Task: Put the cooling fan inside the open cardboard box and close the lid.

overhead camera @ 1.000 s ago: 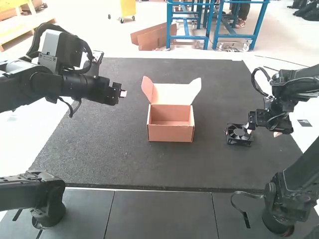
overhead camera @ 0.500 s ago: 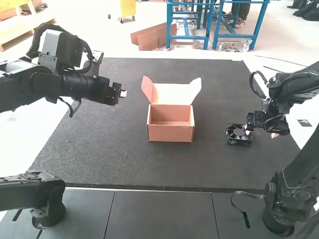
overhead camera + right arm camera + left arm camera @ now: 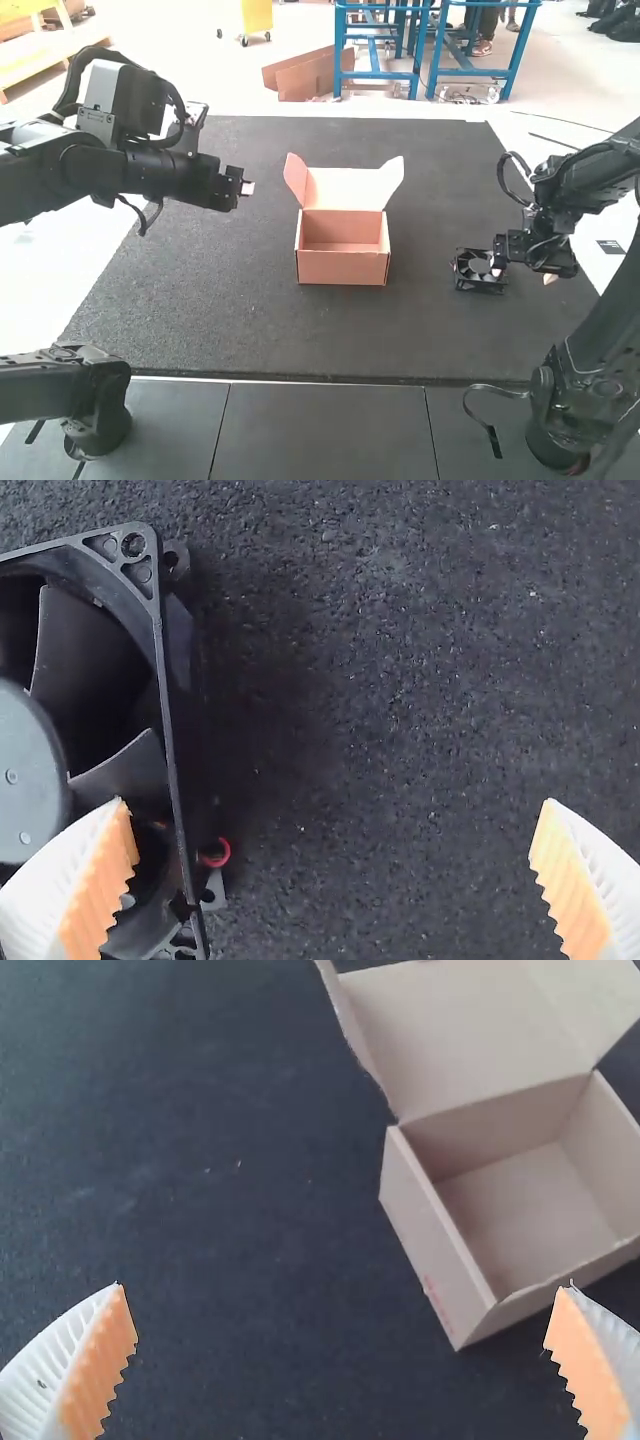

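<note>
Nearest the camera, a small square black plastic cooling fan point(image 3: 480, 271) rests on the dark textured mat point(image 3: 200, 290), well apart from the box and to its right, not yet picked up. Just beside it hangs the right gripper point(image 3: 503, 258), spread wide and empty, placed low, apparently to close on the fan's frame. The right wrist view adds what the high view cannot: one orange pad point(image 3: 95, 875) lies over the frame's corner by a red wire, while the other stands over bare mat, so the jaws do not yet straddle the fan. Farther on sits the small open brown cardboard box point(image 3: 342, 267), its lid point(image 3: 345, 188) standing up at the back, which leaves the top free for loading. Farthest, the left gripper point(image 3: 245, 187) hovers left of the box, equally wide and empty, probably waiting to fold the lid. Its wrist view shows the bare box floor.
</note>
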You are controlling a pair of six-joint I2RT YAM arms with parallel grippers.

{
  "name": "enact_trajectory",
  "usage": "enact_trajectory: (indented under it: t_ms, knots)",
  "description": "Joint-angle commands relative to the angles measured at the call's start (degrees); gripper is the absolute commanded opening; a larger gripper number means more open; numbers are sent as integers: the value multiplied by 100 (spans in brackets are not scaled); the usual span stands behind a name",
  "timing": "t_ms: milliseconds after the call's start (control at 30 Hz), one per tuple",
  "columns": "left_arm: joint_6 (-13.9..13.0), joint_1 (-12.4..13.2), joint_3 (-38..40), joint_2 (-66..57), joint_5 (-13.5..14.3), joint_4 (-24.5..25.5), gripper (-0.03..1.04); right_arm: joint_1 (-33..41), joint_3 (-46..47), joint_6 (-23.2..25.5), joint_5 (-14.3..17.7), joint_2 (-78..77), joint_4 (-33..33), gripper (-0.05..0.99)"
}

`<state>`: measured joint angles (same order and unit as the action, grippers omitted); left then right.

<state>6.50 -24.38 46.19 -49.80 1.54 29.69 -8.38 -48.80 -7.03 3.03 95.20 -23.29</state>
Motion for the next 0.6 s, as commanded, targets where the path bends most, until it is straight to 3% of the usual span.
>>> enact_trajectory:
  t_ms: [0, 100, 167, 333, 433, 567]
  knots:
    - [-70, -23, 4, 146, 48, -60, 97, -67, -192, 52, 128, 78, 17, 90]
    - [-105, -23, 4, 146, 48, -60, 97, -67, -192, 52, 137, 166, 17, 89]
    - [-114, -23, 4, 146, 48, -60, 97, -67, -192, 52, 137, 201, 17, 82]
    - [-132, -23, 4, 146, 48, -60, 97, -67, -165, 61, 84, 227, 35, 54]
    - [-140, -23, 30, 146, 39, -51, 97, -67, -121, 87, 14, 236, 79, 43]
    - [-167, -23, 39, 164, 48, -16, 97, -67, -7, 123, -101, 236, 237, 17]
